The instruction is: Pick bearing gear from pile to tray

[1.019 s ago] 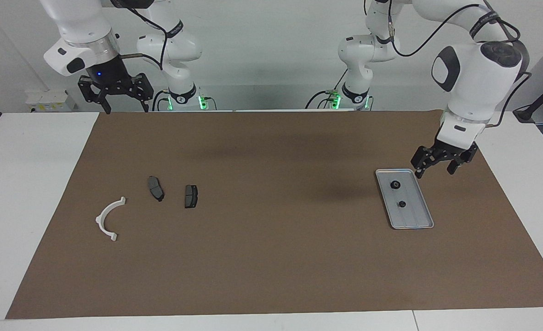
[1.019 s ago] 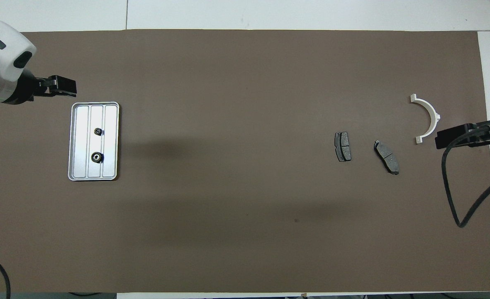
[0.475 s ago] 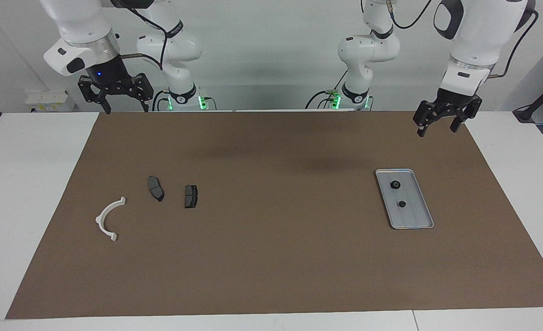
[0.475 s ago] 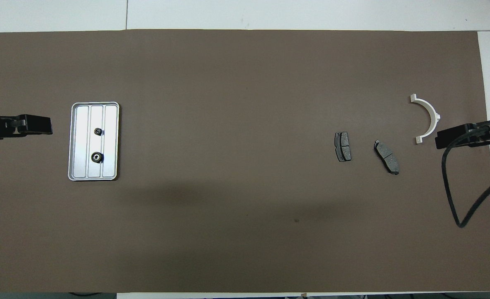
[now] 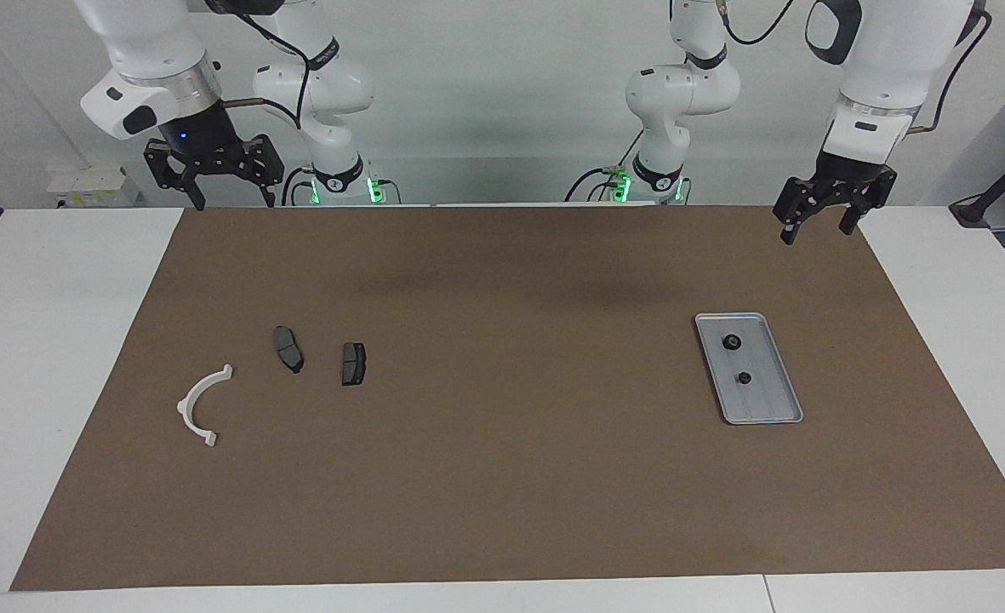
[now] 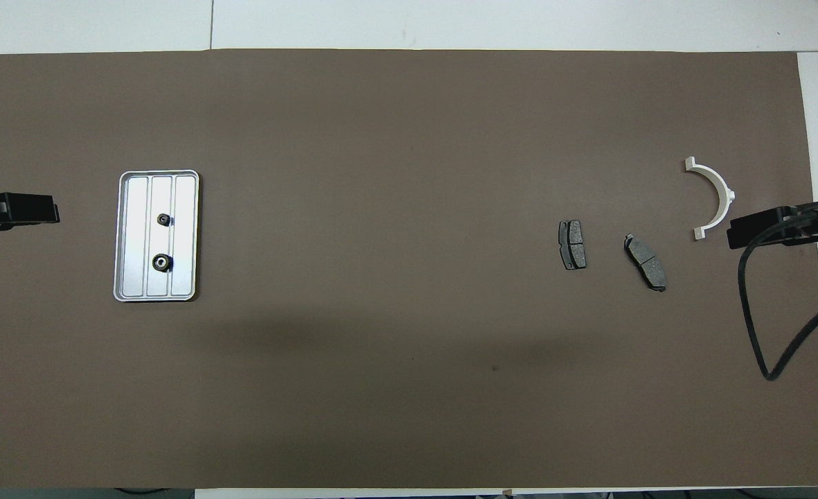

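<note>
Two small black round bearing gears (image 5: 732,342) (image 5: 745,378) lie in the silver tray (image 5: 773,417) toward the left arm's end of the mat; from overhead the gears (image 6: 164,220) (image 6: 163,263) rest on the tray's (image 6: 123,235) ribbed floor. The pile at the right arm's end holds a white arc (image 5: 185,405) (image 6: 727,197) and two dark brake pads (image 5: 288,349) (image 5: 353,363). My left gripper (image 5: 817,232) (image 6: 48,208) hangs open and empty, high over the mat's left end, apart from the tray. My right gripper (image 5: 232,203) (image 6: 738,232) waits open, raised over the mat's right end.
A brown mat (image 5: 502,494) covers most of the white table. A black cable (image 6: 755,326) loops from the right arm over the mat beside the pile. The brake pads (image 6: 572,244) (image 6: 645,261) lie side by side, nearer to the robots than the arc.
My left gripper has risen from beside the tray's far end and drawn back toward the robots' edge of the mat, still open. The right arm, gears and pile have not moved.
</note>
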You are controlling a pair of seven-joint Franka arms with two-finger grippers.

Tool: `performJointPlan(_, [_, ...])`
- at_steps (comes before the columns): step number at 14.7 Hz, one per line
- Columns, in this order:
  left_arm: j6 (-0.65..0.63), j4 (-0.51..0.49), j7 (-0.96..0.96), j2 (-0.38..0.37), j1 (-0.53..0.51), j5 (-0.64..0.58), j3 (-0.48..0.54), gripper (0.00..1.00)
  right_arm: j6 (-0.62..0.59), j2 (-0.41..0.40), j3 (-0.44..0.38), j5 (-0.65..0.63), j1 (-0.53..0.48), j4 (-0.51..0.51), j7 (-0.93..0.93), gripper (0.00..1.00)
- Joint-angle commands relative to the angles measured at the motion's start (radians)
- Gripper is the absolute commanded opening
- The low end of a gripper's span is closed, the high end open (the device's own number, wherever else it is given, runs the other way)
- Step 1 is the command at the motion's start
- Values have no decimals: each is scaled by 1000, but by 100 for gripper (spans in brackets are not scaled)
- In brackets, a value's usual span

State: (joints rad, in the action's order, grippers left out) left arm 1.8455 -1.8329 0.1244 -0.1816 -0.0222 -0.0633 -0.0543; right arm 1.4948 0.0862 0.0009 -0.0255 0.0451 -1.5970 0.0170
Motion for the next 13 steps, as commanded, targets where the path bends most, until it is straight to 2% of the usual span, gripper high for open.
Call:
performJointPlan(1, [9, 20, -5, -2, -36, 14, -2, 100, 7, 17, 4, 13, -8, -11, 18, 100])
performJointPlan(3, [3, 18, -2, -2, -35, 14, -1, 100, 8, 17, 2, 13, -8, -11, 17, 100])
performJointPlan(5, [20, 14, -6, 5, 11, 16, 36, 100, 8, 17, 2, 13, -8, -8, 17, 100])
performJointPlan(6, [18, 11, -2, 28, 72, 14, 98, 100, 8, 17, 2, 13, -8, -8, 18, 100])
performJointPlan(8, [5, 30, -2, 77, 100, 14, 117, 100, 8, 17, 2, 13, -8, -8, 17, 100])
performJointPlan(10, [-58, 85, -5, 108, 105, 14, 117, 100, 8, 17, 2, 13, -10, -8, 17, 100])
performJointPlan(13, [-201, 132, -11, 111, 108, 16, 113, 100, 7, 17, 1, 13, -14, -8, 18, 100])
